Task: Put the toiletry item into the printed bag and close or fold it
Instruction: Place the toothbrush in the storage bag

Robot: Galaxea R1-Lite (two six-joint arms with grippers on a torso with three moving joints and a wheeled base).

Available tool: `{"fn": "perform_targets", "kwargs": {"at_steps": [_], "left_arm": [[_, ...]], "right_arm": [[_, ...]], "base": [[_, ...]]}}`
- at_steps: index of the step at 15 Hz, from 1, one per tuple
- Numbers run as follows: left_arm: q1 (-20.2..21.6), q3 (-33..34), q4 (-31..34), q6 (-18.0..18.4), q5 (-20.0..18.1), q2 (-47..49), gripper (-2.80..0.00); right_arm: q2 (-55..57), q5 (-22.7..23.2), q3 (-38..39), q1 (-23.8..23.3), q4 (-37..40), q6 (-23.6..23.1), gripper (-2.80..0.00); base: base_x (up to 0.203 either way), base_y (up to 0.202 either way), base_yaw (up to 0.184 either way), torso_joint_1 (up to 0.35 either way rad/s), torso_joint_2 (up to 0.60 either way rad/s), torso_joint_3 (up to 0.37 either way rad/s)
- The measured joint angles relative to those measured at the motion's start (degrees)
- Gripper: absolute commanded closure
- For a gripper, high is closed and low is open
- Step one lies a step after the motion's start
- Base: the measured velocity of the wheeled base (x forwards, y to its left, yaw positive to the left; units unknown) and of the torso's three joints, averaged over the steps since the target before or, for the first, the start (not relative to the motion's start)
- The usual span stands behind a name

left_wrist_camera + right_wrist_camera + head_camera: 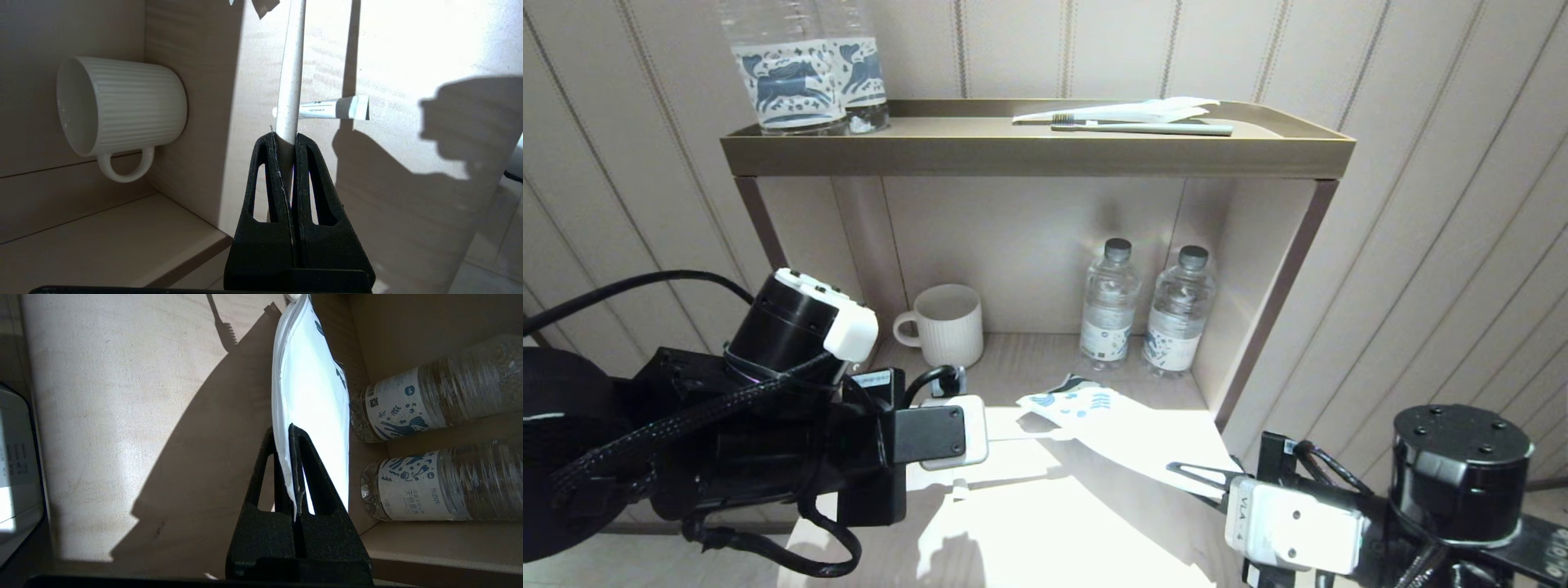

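The printed bag (1123,429), white with dark blue motifs, hangs lifted over the lower shelf (1045,523). My right gripper (291,435) is shut on its near edge, low at the right in the head view (1186,471). A pale grey toothbrush handle (291,77) sticks out of my left gripper (287,136), which is shut on it just left of the bag. The handle points toward the bag's (312,388) far end; whether the brush head is inside is hidden by glare. A small toothpaste tube (333,109) lies on the shelf board under the handle.
A white ribbed mug (947,324) stands at the shelf's back left, two water bottles (1108,304) (1180,314) at the back right. On the top tray (1037,151) lie another toothbrush (1152,128) and pouch (1147,109), with two clear bottles (805,69) at its left.
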Motion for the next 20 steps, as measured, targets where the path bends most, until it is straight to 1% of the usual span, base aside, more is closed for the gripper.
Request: {"fn": "perform_targets", "kwargs": {"at_steps": [5, 10, 20], "left_arm": [[0.0, -1.6, 0.1, 0.1, 0.0, 1.1, 0.00], [0.3, -1.0, 1.7, 0.1, 0.0, -0.8, 0.00], [0.2, -1.0, 0.3, -0.2, -0.1, 1.5, 0.00]], "right_arm": [[0.0, 0.0, 0.2, 0.0, 0.0, 0.0, 0.00], [0.2, 0.0, 0.2, 0.0, 0.0, -0.5, 0.00], [0.2, 0.0, 0.2, 0.0, 0.0, -0.5, 0.00]], "base": [[0.000, 0.000, 0.000, 0.000, 0.00, 0.000], [0.000, 0.000, 0.000, 0.000, 0.00, 0.000], [0.000, 0.000, 0.000, 0.000, 0.00, 0.000]]}}
